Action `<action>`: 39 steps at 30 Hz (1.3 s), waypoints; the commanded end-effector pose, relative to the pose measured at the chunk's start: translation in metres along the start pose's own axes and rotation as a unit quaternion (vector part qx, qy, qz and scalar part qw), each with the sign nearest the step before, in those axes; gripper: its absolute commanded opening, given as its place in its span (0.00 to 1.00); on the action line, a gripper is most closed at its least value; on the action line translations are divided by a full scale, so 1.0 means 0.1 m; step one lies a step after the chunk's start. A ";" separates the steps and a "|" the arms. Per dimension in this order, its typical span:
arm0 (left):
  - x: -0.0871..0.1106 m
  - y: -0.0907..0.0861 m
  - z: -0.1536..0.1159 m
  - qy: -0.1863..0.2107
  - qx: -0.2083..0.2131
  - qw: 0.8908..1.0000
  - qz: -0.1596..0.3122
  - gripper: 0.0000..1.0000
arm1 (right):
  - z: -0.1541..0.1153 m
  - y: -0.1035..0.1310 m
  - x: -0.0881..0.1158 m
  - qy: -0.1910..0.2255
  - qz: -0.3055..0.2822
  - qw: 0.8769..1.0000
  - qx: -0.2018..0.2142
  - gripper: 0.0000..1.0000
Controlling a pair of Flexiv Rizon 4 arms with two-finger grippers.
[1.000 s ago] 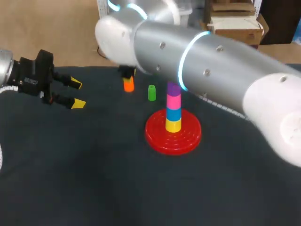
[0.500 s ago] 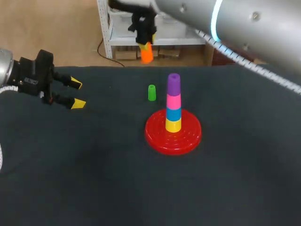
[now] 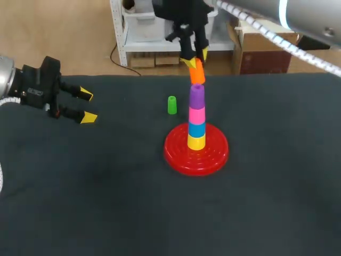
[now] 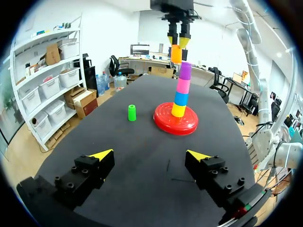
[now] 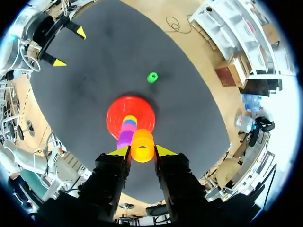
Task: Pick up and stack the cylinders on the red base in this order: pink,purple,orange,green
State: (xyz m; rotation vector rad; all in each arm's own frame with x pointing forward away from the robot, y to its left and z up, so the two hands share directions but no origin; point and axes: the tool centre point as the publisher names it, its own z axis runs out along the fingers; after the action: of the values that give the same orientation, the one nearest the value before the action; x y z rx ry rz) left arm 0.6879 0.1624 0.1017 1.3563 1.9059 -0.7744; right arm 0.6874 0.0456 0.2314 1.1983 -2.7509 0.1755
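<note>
The red base (image 3: 196, 152) (image 4: 175, 123) (image 5: 116, 116) holds a stack: yellow, blue, pink, and the purple cylinder (image 3: 197, 96) (image 4: 184, 70) (image 5: 124, 139) on top. Just above the purple one hangs the orange cylinder (image 3: 196, 71) (image 4: 176, 54) (image 5: 142, 145), tilted, with my right gripper (image 3: 194, 56) (image 5: 141, 150) shut on it. The green cylinder (image 3: 171, 105) (image 4: 132, 112) (image 5: 152, 77) stands upright on the table left of the base. My left gripper (image 3: 87, 106) (image 4: 149, 154) stays open at the table's far left, nothing between its fingers.
The dark table (image 3: 106, 192) is bare around the base. My right arm (image 3: 277, 16) comes in high over the table's far right edge.
My right gripper carried the orange cylinder up off the table and rightward, and now holds it just above the purple cylinder. The left arm has not moved.
</note>
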 end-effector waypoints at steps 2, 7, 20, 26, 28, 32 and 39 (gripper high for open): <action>0.01 -0.01 0.00 -0.002 -0.002 1.000 0.001 1.00 | 0.00 0.05 0.43 -0.220 0.006 0.975 0.007 0.00; 0.01 -0.01 0.00 -0.002 -0.002 1.000 0.001 1.00 | 0.01 0.06 0.42 -0.225 0.006 0.974 0.010 0.00; 0.01 -0.01 0.00 -0.002 -0.002 1.000 0.001 1.00 | -0.15 0.10 0.32 -0.253 -0.010 0.967 0.010 0.00; 0.01 -0.01 0.00 -0.002 -0.002 1.000 0.001 1.00 | -0.11 0.17 0.26 -0.242 -0.026 0.970 -0.007 0.00; 0.01 -0.01 0.00 -0.002 -0.002 1.000 0.001 1.00 | -0.11 0.18 0.26 -0.235 -0.030 0.972 -0.009 0.00; 0.01 -0.01 0.00 -0.002 -0.002 1.000 0.001 1.00 | -0.09 0.19 0.28 -0.222 -0.036 0.974 -0.017 0.00; 0.01 -0.01 0.00 -0.002 -0.002 1.000 0.001 1.00 | -0.08 0.19 0.31 -0.200 -0.049 0.978 -0.030 0.00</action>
State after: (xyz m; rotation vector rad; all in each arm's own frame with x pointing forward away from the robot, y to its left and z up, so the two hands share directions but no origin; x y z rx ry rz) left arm 0.6879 0.1624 0.1017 1.3563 1.9059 -0.7744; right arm 0.6552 0.0417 0.2447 1.4465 -2.9124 -0.0899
